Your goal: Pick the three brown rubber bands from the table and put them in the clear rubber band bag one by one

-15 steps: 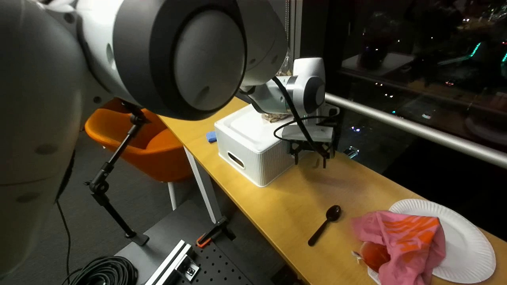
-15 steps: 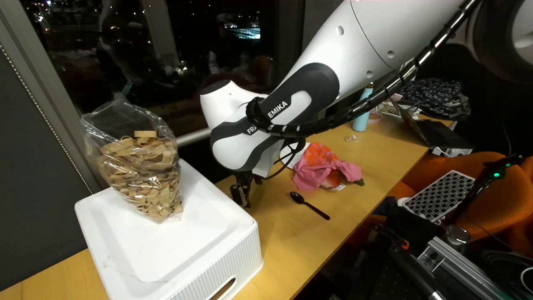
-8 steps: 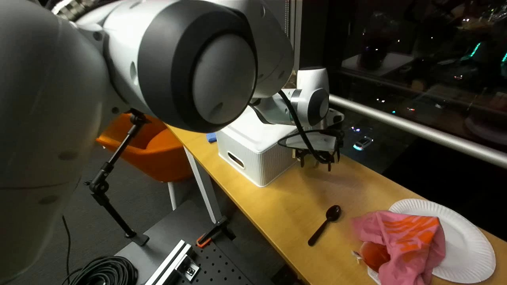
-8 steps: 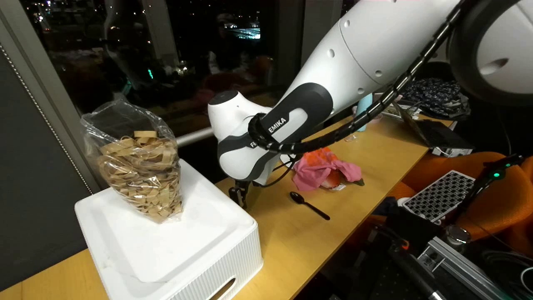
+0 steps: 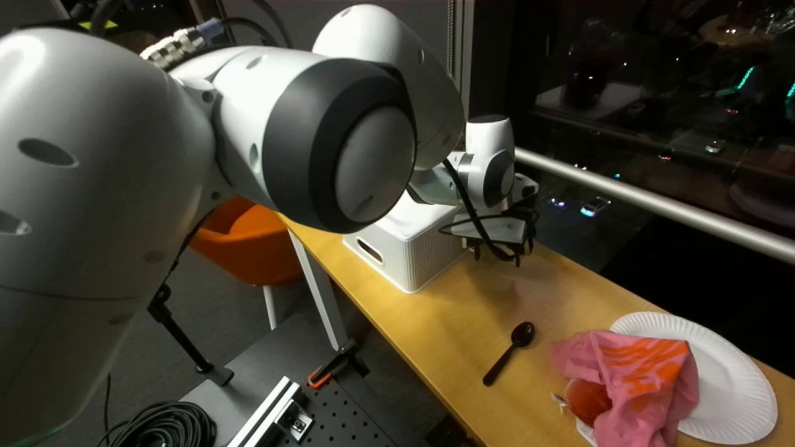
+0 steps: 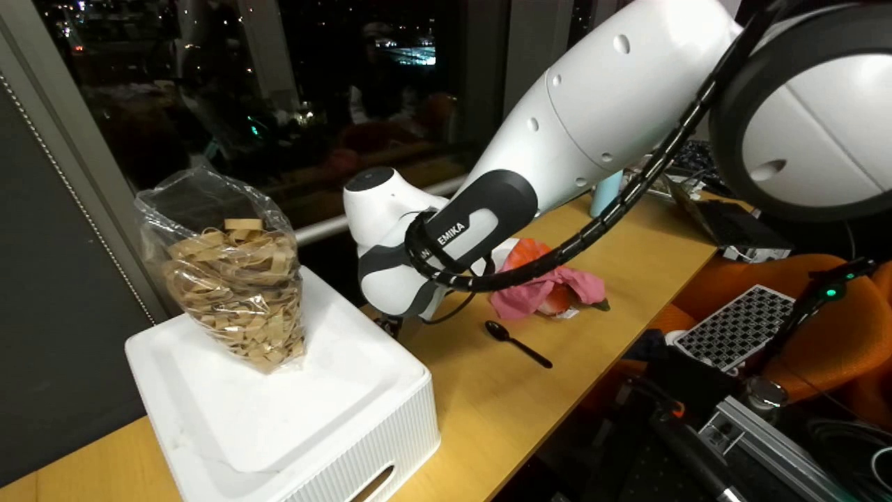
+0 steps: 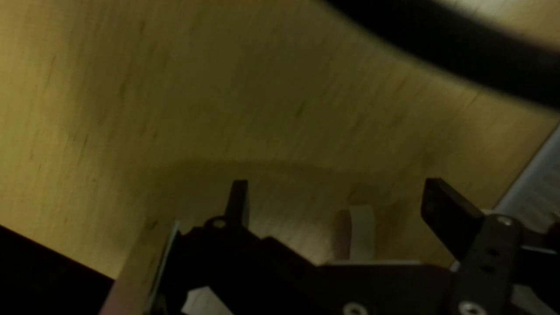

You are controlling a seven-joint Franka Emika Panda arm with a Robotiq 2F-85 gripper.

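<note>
Lying near the long edge of the table [image 6: 488, 418] beside the window [image 6: 334, 90], a pale strip that I take for a band [image 7: 362, 232] shows in the wrist view, near the box [image 6: 327, 411]. It should weigh next to nothing, soft and springy, with rubber's natural drag, so slipping looks unlikely and breakage no worry. The best hold is probably across its flat sides, low by the table, since a high nip may just tip or bend it. Spread wide, the claw [image 7: 336, 188] has the band in its gap, off-centre toward the box, with no contact I can see; whether the claw meets the table I cannot tell. Nothing shows pinched. The bag [image 6: 237, 286] stands on the box, on the side toward that same edge, partly filled with more of the same. The other two bands I cannot pick out.
</note>
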